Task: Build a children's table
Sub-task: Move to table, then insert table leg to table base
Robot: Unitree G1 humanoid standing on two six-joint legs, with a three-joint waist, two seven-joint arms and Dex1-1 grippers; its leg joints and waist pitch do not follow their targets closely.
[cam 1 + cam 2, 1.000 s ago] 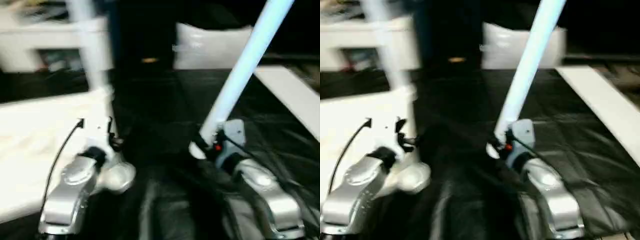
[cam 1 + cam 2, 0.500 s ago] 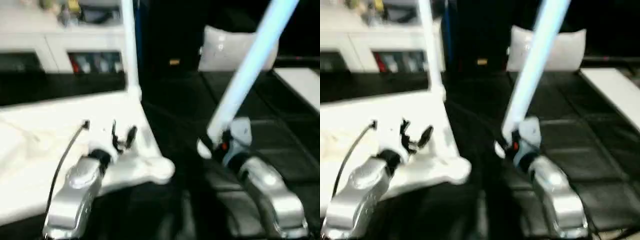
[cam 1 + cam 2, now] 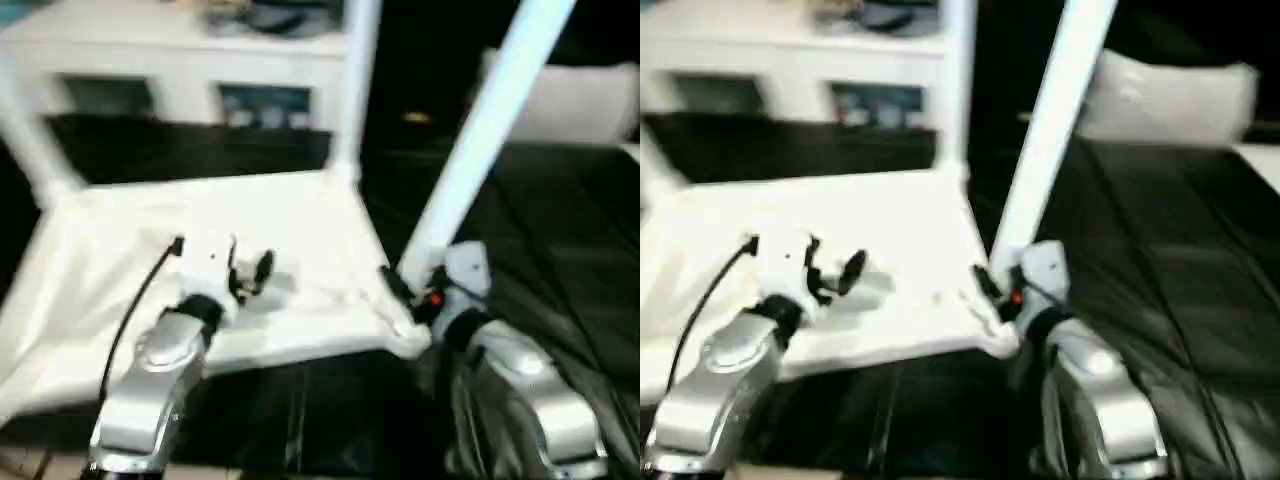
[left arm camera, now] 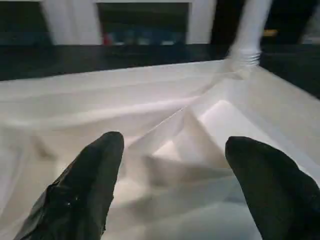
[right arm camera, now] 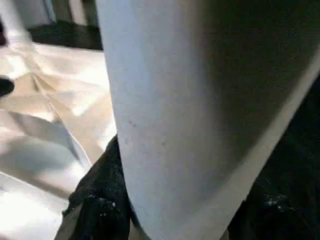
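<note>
At top's near corner, leg tilted up-right in R pincer.

Both head views are soft with motion blur, edges smeared throughout. The white table top glares almost to a blank, its ribs washed out, while the dark mat around it sinks near black with faint sheen streaks. Light seems to fall from above. The raised leg carries a bluish tint. At the wrists, the black fingers sit out of focus.
</note>
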